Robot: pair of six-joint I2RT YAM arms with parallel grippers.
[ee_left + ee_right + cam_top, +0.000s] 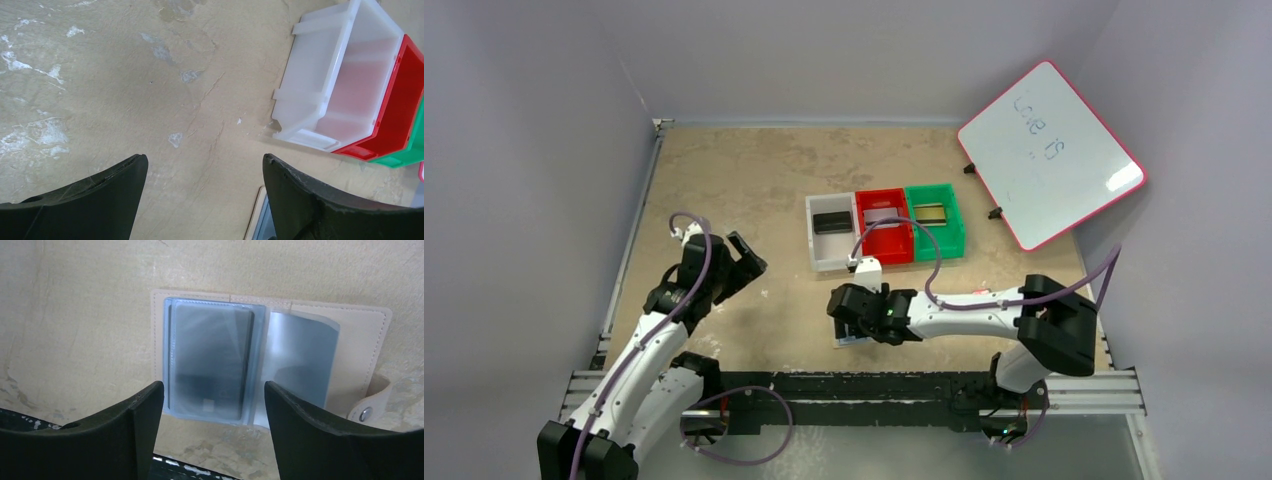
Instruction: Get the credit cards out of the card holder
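The card holder [350, 340] lies open flat on the table, tan-edged with grey-blue clear sleeves and a snap tab at its right. A dark grey credit card [210, 355] sits in its left sleeve; the right sleeve looks empty. My right gripper [214, 390] hovers open just over the holder's near edge, with nothing between its fingers. In the top view that gripper [849, 318] covers most of the holder [856, 341]. My left gripper [746, 262] stands open over bare table to the left; in its wrist view, that gripper [205, 162] has a corner of the holder [256, 215] beside its right finger.
Three bins stand in a row behind the holder: a clear-white one [816, 240] with a black card [832, 222], a red one [894, 245] with a silvery card [882, 214], a green one [952, 235] with a gold card [931, 213]. A pink-framed whiteboard [1049, 155] leans at back right.
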